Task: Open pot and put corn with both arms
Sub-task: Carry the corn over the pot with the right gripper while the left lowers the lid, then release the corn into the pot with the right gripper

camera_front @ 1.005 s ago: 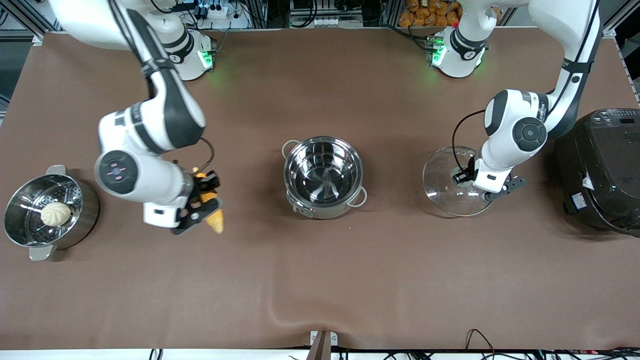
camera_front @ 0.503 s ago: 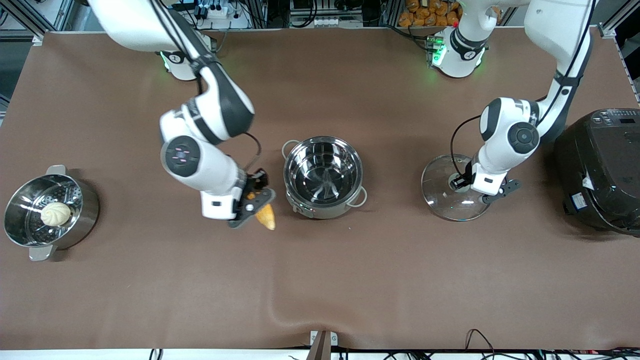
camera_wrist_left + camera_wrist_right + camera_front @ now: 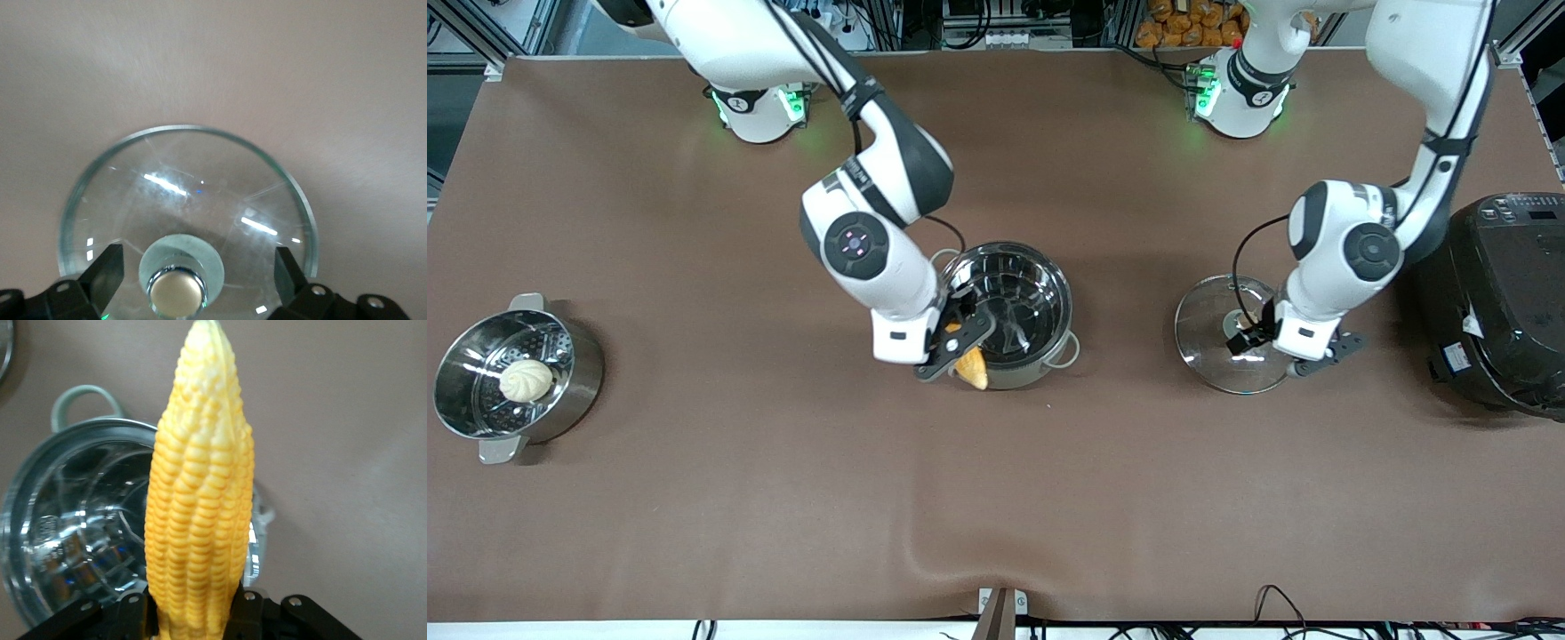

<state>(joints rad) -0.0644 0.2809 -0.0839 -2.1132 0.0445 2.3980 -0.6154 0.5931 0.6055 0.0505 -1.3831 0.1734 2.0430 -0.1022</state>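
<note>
Right gripper (image 3: 958, 342) clamps the ridged, tapered corn (image 3: 972, 365) over the shiny steel pot's (image 3: 1003, 313) rim; left gripper (image 3: 1270, 342), fingers spread, straddles the glass lid's (image 3: 1208, 336) knob.

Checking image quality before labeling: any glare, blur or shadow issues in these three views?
Front view: even light, sharp; reflections streak the pot's steel inside, soft arm shadows on the table. Left wrist view: bright glints on the glass lid, left gripper soft at the frame edge. Right wrist view: the corn fills the frame, kernels sharp, pot blurred; right gripper holds it.
</note>
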